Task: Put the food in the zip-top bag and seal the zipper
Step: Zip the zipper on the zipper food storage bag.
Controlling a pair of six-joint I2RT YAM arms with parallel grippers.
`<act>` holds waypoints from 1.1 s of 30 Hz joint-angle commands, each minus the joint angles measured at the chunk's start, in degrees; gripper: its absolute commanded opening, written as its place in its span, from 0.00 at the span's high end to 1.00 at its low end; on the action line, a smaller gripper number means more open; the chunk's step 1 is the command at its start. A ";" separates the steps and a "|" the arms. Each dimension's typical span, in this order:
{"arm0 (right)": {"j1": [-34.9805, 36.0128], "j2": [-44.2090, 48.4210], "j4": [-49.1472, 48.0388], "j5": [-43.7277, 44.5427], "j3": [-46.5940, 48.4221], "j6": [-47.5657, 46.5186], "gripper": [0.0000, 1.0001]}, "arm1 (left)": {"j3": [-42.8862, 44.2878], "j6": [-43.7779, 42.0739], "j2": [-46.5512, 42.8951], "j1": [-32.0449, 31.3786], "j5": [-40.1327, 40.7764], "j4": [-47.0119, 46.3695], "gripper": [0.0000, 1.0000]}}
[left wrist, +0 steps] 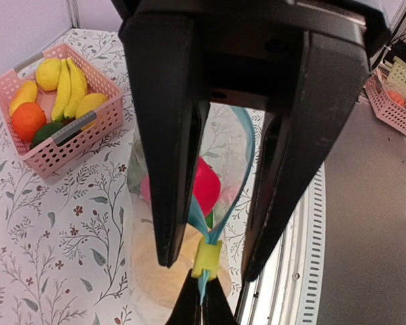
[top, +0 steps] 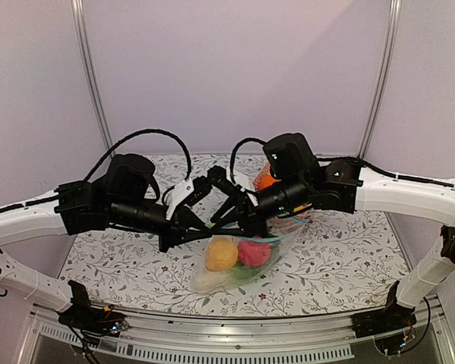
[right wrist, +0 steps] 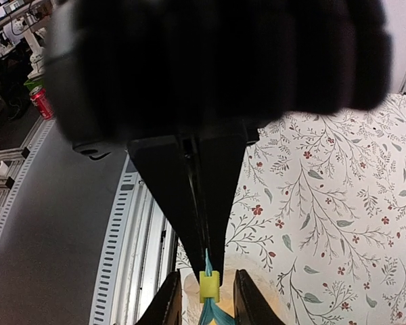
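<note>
The left gripper [top: 208, 220] is reaching in from the left and the right gripper [top: 239, 216] from the upper right, both meeting at the centre of the frame just above the zip-top bag [top: 279, 252]. The bag is hanging over the flowered counter [top: 121, 258], lower middle. Inside it, the peach-orange fruit [top: 221, 254] is sitting left of the red-pink fruit [top: 254, 252], with the bok choy [top: 218, 280] showing below them. The teal zipper [top: 270, 240] is running along the bag's upper right edge.
</note>
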State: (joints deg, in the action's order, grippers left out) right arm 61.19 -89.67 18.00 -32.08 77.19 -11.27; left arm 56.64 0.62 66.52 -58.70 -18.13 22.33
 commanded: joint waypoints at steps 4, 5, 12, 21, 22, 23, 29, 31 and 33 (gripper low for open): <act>0.52 -1.56 1.45 -0.11 0.68 -0.63 0.82 | 0.93 -0.54 -0.51 1.46 -1.26 -1.58 1.00; 0.53 -1.56 1.73 0.05 0.73 -0.74 0.84 | 0.93 -0.54 -0.51 1.51 -1.37 -1.63 1.00; 0.54 -1.17 2.05 0.83 0.60 -0.95 0.97 | 0.86 -0.54 -0.36 1.83 -1.56 -1.59 1.00; 0.58 0.96 2.14 3.81 -0.89 -1.33 1.00 | 1.32 -2.39 -1.39 2.34 0.91 1.15 1.00; 0.52 1.59 2.21 4.45 -1.27 -1.37 1.00 | 1.36 -2.62 -1.65 2.53 1.47 1.67 1.00; 0.51 1.97 2.21 5.00 -1.59 -1.43 1.00 | 1.36 -2.86 -1.83 2.68 1.82 2.22 1.00; 0.56 4.33 3.21 7.74 -2.93 -1.63 1.00 | 1.52 -3.95 -2.90 3.45 3.71 4.79 1.00; 0.56 4.86 3.54 8.26 -3.17 -1.74 1.00 | 1.54 -4.28 -3.11 3.62 4.24 5.50 1.00; 0.52 5.39 4.21 8.72 -3.31 -1.89 1.00 | 1.55 -4.35 -3.39 3.75 4.67 5.94 1.00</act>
State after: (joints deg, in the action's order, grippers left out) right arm 62.11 -87.88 16.78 -25.63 75.42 -12.73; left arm 56.99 -2.59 65.69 -57.32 -17.26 23.35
